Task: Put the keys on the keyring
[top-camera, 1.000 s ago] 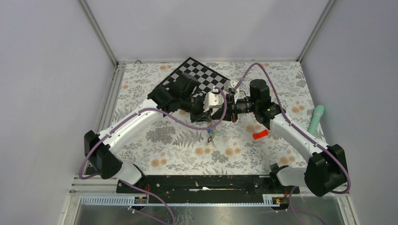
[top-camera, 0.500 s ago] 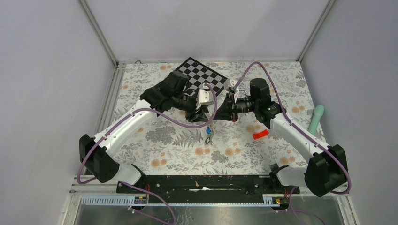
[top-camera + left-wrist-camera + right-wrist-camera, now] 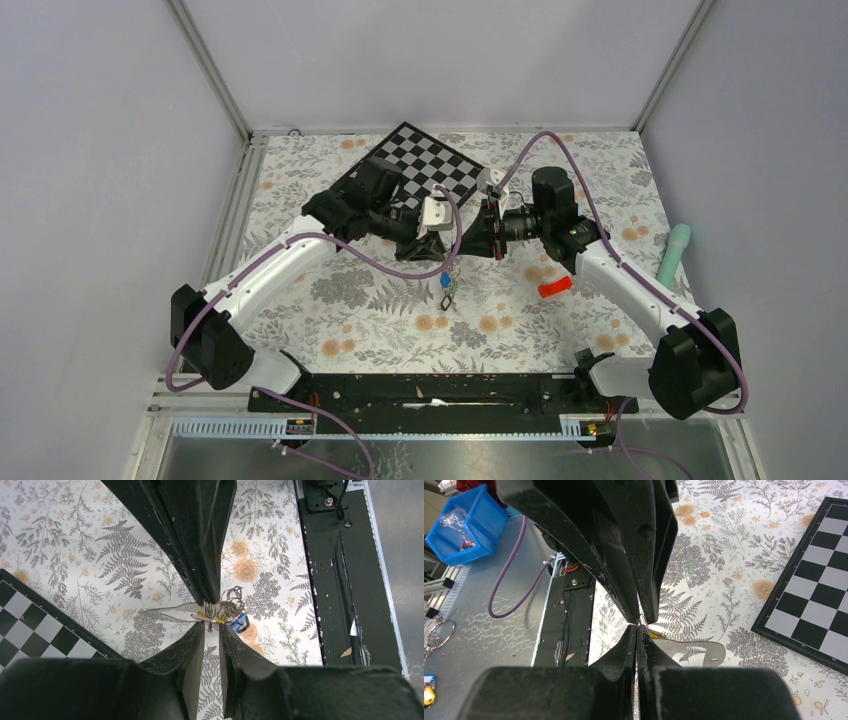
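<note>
Both your arms meet tip to tip above the table [image 3: 380, 320], a bit toward 12 o'clock from its centre in the top view.

R gripper [image 3: 637, 628]: fingers pressed together, clamped on one end of the keyring [image 3: 167, 613], which is held up off the cloth. In the L wrist view the flat grey loop juts out toward 9 o'clock from that pinch.

L gripper [image 3: 212, 629]: comes in from the opposite side w/ a slim gap showing between its fingers. Its tips sit right at the wire bundle, but you can't tell whether they nip anything.

The keys [image 3: 231, 611] bunch at the same spot, approx 3 o'clock of the pinch in the L wrist view, w/ a blue tag [image 3: 241, 622] lowest. A yellow bit shows right at the fingertips. From the top cam they dangle at 6 o'clock below the two grippers.

Checkerboard [image 3: 428, 163] lies at 12 o'clock of the meeting point, near the back edge. Red piece [image 3: 555, 288] sits at 4 o'clock of it, and a mint-green stick [image 3: 675, 250] at 3 o'clock by the R wall.
</note>
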You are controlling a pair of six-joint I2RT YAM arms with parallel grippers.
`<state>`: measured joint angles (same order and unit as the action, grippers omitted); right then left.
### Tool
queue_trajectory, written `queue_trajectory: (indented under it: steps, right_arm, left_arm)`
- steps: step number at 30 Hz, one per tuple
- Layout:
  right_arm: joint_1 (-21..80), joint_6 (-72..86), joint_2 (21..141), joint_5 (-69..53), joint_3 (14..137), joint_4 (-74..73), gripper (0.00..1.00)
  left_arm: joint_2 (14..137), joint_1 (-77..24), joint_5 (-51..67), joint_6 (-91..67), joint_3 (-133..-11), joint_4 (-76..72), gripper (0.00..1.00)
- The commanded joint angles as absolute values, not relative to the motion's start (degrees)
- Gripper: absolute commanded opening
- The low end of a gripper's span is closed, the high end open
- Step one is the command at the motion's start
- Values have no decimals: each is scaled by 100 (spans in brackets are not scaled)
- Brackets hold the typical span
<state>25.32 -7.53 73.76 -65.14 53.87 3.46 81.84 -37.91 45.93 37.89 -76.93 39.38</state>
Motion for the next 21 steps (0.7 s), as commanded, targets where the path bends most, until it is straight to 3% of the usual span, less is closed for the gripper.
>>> queue_trajectory:
  steps: [1,9,21]
  right_arm:
    - [2496,-624,7259,-6507,5747,492,0]
    - [2487,-515,7320,-6288,5770,510,0]
    - [2487,-74,7396,-5808,5700,809,0]
  left_arm:
    - [8129,-3797,4843,3960,-7605,3771,22]
    - [8180,-3832,4895,3951,-7642,3771,0]
    - [8224,-4286,3864,3949,-7625,3583,0]
